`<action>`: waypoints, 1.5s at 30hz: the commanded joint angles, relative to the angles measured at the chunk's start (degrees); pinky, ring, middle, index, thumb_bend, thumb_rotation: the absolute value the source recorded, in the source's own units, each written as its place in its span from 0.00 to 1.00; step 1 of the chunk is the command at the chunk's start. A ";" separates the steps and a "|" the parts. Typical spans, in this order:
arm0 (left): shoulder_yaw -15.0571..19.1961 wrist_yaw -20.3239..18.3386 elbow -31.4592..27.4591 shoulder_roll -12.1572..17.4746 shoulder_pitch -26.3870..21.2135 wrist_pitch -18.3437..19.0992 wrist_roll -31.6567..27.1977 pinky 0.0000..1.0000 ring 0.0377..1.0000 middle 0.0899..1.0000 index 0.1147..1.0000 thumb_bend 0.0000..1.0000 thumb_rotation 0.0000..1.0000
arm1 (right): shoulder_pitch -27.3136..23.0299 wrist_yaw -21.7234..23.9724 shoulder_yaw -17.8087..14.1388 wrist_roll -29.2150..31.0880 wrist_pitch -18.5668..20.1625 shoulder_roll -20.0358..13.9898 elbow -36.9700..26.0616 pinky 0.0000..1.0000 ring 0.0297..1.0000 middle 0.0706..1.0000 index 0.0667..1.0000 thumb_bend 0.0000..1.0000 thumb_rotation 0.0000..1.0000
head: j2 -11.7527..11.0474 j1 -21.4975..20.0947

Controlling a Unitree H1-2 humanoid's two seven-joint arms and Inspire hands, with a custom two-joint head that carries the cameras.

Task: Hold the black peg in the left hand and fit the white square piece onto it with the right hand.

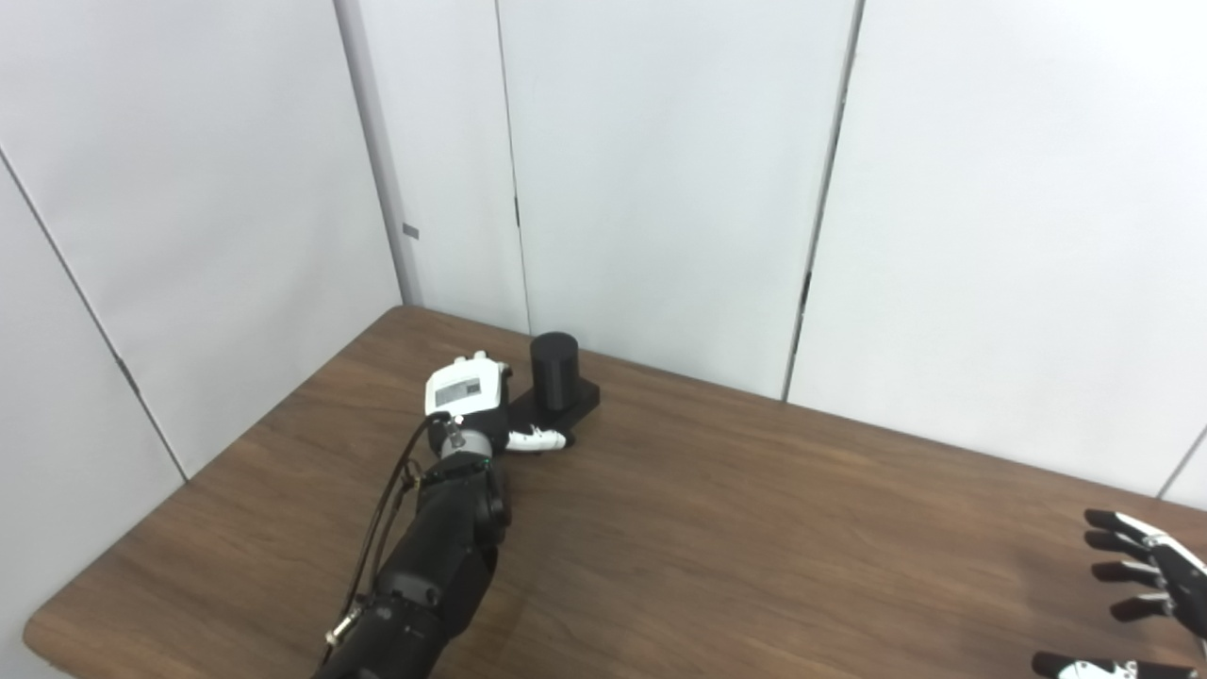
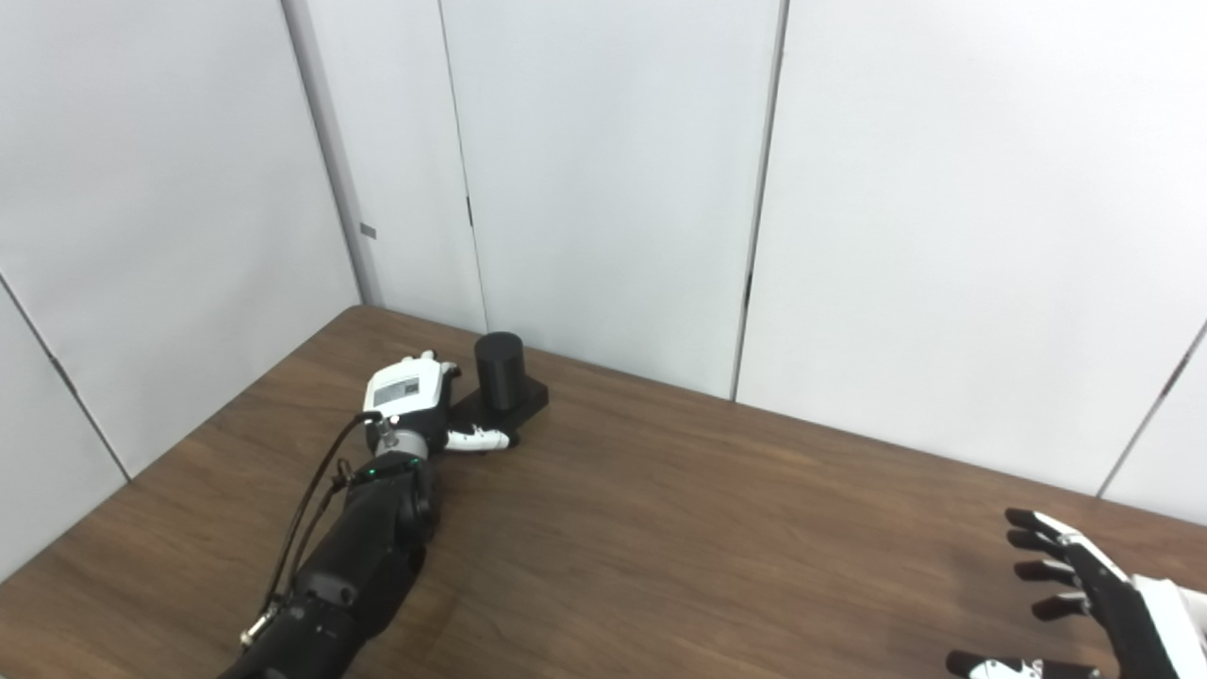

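Observation:
The black peg (image 1: pixel 553 370) is a short upright cylinder on a flat black square base (image 1: pixel 583 396), standing near the table's far edge. My left hand (image 1: pixel 469 396) lies at the base's near left side, its thumb (image 1: pixel 537 438) along the base's front edge. Its other fingers are hidden behind the hand, so I cannot tell whether it grips the base. My right hand (image 2: pixel 1084 594) is open and empty at the lower right, fingers spread above the table. No white square piece is in view.
The brown wooden table (image 1: pixel 735 528) fills the lower half, its left edge running diagonally. White wall panels (image 1: pixel 660 170) stand close behind the peg.

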 commanded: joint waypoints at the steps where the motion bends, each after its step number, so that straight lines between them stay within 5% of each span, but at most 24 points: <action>1: -0.04 1.04 -0.62 1.64 -2.93 0.19 -0.80 0.90 1.00 1.00 0.82 1.00 0.56 | -1.69 -0.20 -0.41 -0.27 -0.34 -0.50 -2.60 0.56 0.70 0.76 0.79 0.79 0.00 | 0.01 -0.02; 19: -4.70 3.25 2.25 4.32 -3.00 -1.01 -11.53 0.93 1.00 0.97 0.71 0.92 0.49 | -0.78 -0.06 -0.56 -0.17 0.59 -0.16 -4.78 0.56 0.70 0.77 0.80 0.76 0.00 | 0.92 -0.80; 29: -8.44 5.95 3.19 6.28 -2.31 -5.52 -17.40 0.78 0.91 0.87 0.52 0.81 0.16 | -0.68 -0.01 -0.50 0.11 1.47 0.09 -5.57 0.58 0.72 0.78 0.80 0.72 0.00 | 1.35 -0.94; 31: -8.99 6.53 3.11 6.63 -2.13 -6.44 -18.25 0.74 0.88 0.83 0.44 0.58 0.08 | -0.69 -0.09 -0.41 0.01 1.30 0.10 -5.42 0.57 0.71 0.77 0.80 0.72 0.00 | 1.36 -0.97; 45: -14.46 4.16 -0.37 9.13 -1.25 -11.64 -21.19 0.72 0.83 0.80 0.42 0.52 0.06 | -1.13 -0.33 -0.22 -0.63 1.55 0.89 -4.62 0.58 0.71 0.78 0.80 0.72 0.00 | 1.73 -1.92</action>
